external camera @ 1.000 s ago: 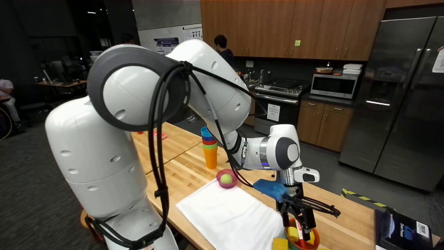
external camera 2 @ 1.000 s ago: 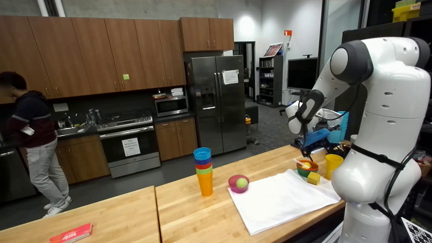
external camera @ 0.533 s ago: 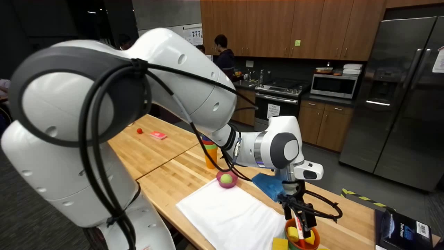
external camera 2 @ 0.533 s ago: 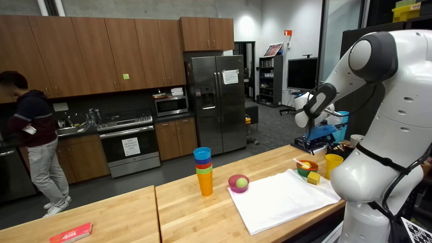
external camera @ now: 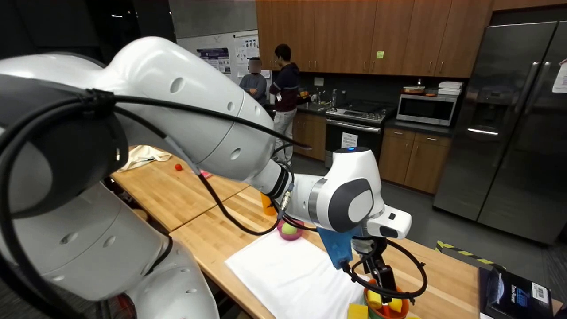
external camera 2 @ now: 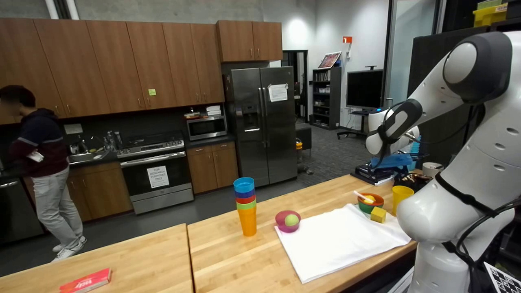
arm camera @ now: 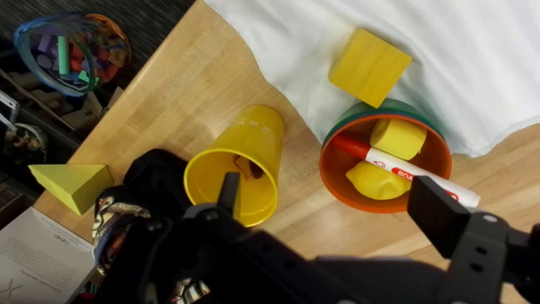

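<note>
My gripper (arm camera: 328,194) is open and empty in the wrist view, one finger over the mouth of a yellow cup (arm camera: 257,131), the other overlapping the end of a red-and-white marker (arm camera: 390,162). The marker leans in an orange bowl (arm camera: 337,185) nested in a green one, with a yellow lemon (arm camera: 377,181) and a yellow cylinder (arm camera: 398,137). A yellow cube (arm camera: 371,67) sits on white cloth beside the bowl. In an exterior view the gripper (external camera: 384,279) hangs above the bowls. In an exterior view the orange bowl (external camera 2: 378,199), cube (external camera 2: 378,215) and cup (external camera 2: 401,198) show; the fingers are hard to see.
The white cloth (external camera 2: 342,240) covers part of the wooden table. A pink bowl (external camera 2: 281,221) with a green ball and a stack of coloured cups (external camera 2: 247,215) stand further along. A yellow wedge (arm camera: 71,181) lies near the table edge. A black box (external camera: 518,292) is at the far end.
The arm's elbow has swung left in an exterior view and right in the opposite-facing one. The gripper has turned and shifted away from the bowls. The objects on the table have not moved.
</note>
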